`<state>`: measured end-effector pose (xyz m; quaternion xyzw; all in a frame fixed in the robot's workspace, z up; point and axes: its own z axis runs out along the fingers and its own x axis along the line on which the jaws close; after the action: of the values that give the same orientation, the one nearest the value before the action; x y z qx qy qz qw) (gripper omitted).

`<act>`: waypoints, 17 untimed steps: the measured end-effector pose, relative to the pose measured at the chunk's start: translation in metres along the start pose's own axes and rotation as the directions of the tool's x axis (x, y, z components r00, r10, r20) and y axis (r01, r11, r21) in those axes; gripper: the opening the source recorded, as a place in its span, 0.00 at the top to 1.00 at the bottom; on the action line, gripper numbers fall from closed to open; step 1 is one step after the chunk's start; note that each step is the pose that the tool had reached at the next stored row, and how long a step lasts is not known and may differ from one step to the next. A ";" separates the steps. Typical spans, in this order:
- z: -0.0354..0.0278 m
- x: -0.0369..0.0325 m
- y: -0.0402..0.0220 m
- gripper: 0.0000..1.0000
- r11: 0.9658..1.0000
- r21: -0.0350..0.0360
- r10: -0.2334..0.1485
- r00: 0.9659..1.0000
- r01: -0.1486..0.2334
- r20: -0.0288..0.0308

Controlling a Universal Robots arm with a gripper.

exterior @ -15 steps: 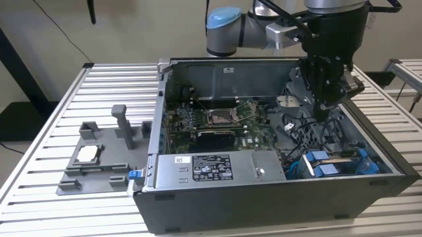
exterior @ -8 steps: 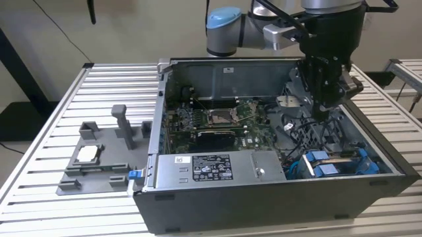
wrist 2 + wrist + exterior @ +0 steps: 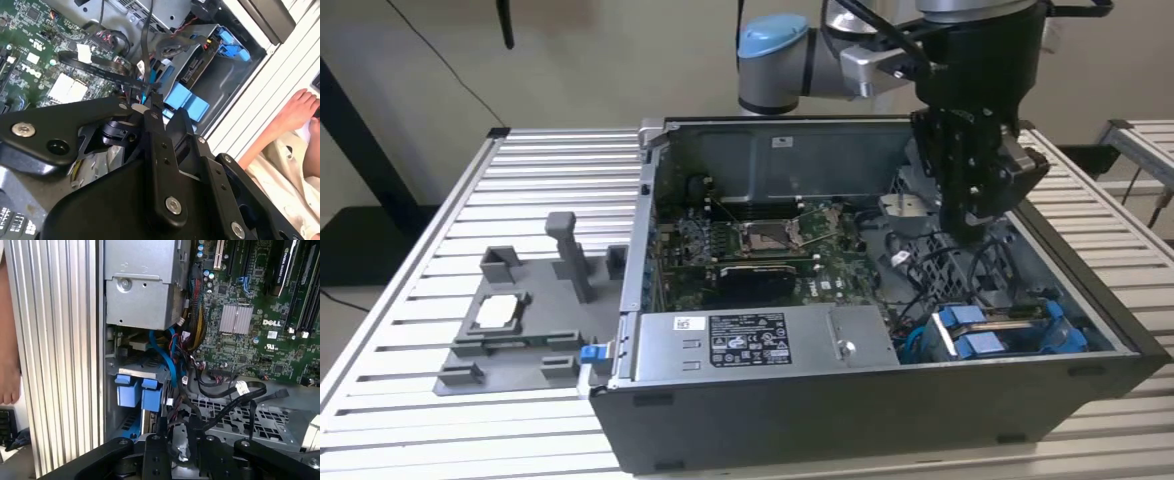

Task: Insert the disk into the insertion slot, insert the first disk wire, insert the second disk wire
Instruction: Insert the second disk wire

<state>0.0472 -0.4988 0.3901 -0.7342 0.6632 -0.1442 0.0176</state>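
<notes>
The disk [image 3: 1007,318], carried between blue rails [image 3: 974,335], sits inside the insertion slot [image 3: 1087,345] at the front corner of the open computer case, on the exterior view's right. The second wrist view shows the disk [image 3: 197,67] in its grey bay [image 3: 222,95]. My gripper [image 3: 977,225] hangs inside the case above and behind the disk. In both wrist views its fingers stand part open above the cables, with the gripper [image 3: 150,107] [image 3: 177,437] a short way from the blue rails [image 3: 135,390].
A silver power-supply box [image 3: 734,340] fills the case's front left, with the green motherboard [image 3: 761,240] behind it. Loose black and blue cables [image 3: 170,360] crowd the space near the bay. A grey fixture [image 3: 520,320] lies on the slatted table. A person's hand [image 3: 300,110] is beside the case.
</notes>
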 end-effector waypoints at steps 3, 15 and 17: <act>-0.0048 0.0000 0.0001 0.69 1.000 0.002 0.000 1.000 0.000 0.000; 0.0034 -0.0087 0.0073 0.69 1.000 0.028 0.004 1.000 -0.003 -0.004; 0.0044 -0.0089 0.0075 0.69 1.000 0.029 0.004 1.000 -0.004 -0.003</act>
<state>0.0403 -0.4917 0.3826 -0.7324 0.6625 -0.1550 0.0273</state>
